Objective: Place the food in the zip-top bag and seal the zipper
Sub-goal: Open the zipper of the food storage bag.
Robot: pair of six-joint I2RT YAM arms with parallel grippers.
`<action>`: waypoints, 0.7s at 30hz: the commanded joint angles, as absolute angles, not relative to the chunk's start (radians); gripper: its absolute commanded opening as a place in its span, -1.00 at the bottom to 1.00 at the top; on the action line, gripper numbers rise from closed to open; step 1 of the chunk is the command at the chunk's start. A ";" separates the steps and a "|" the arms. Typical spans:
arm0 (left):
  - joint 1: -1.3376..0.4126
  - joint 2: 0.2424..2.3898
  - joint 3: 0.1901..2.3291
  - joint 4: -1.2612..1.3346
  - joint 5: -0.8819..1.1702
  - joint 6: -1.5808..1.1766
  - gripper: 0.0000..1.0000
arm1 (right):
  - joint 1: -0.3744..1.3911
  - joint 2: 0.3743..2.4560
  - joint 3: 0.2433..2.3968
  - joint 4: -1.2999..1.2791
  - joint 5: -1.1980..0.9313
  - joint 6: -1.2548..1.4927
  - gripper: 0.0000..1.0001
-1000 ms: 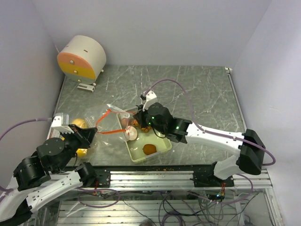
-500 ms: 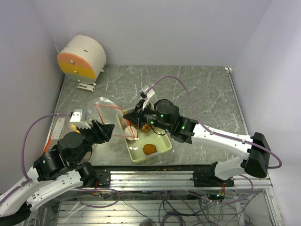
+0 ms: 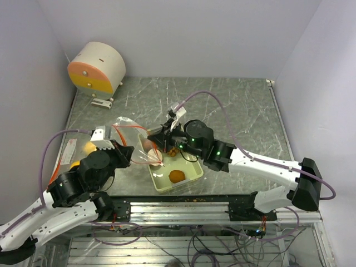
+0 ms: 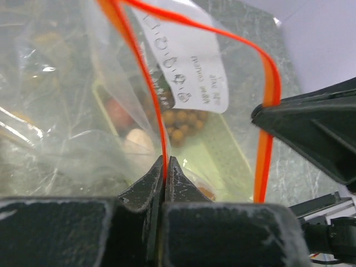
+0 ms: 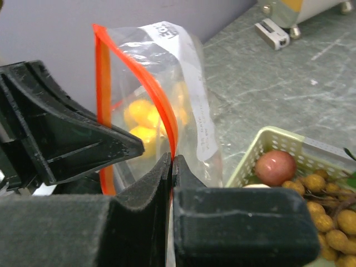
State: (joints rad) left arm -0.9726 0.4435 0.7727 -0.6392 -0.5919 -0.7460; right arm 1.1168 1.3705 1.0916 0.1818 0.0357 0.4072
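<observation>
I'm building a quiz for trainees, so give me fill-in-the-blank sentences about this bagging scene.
1. The left gripper and right gripper are both shut on the bag's zipper strip, holding its mouth ____.
2. The brown berries lie in the pale green ____.
3. The fruits inside the bag are coloured ____.
Missing: open; tray; yellow.

1. Worktop [image 3: 239, 117]: grey-green sheet, stone-patterned, crossed with pale scratches; soft, even light, no hard shadows.
2. Back wall [image 3: 183, 33]: plain, pale lilac-white.
3. Left wall [image 3: 28, 83] and right wall [image 3: 328, 67]: same plain finish, closing in both sides.
4. Drum [image 3: 97, 68]: cream round housing, orange-and-yellow face, on small feet, rear left corner.
5. Rail [image 3: 183, 210]: aluminium profile along the near edge.
6. Cables [image 3: 194, 245]: loose tangle beneath the rail.
</observation>
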 commanded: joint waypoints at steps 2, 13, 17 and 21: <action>-0.974 0.443 0.890 -0.812 -0.649 -0.755 -0.86 | 1.118 1.349 1.088 0.063 0.339 0.453 -1.00; -0.974 0.492 1.136 -1.155 -0.700 -0.790 -0.86 | 1.049 1.450 1.056 -0.096 0.483 0.513 -1.00; -0.974 0.483 1.052 -1.068 -0.692 -0.802 -0.86 | 1.049 1.376 1.008 0.095 0.200 0.398 -0.79; -0.975 0.498 0.953 -0.975 -0.697 -0.794 -0.86 | 1.050 1.347 1.034 0.111 0.009 0.335 -0.14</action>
State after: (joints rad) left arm -0.9779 0.4908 1.0180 -1.0485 -0.6571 -0.8043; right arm 1.0634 1.3933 1.0199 0.0624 0.1890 0.4473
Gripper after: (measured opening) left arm 0.075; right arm 0.310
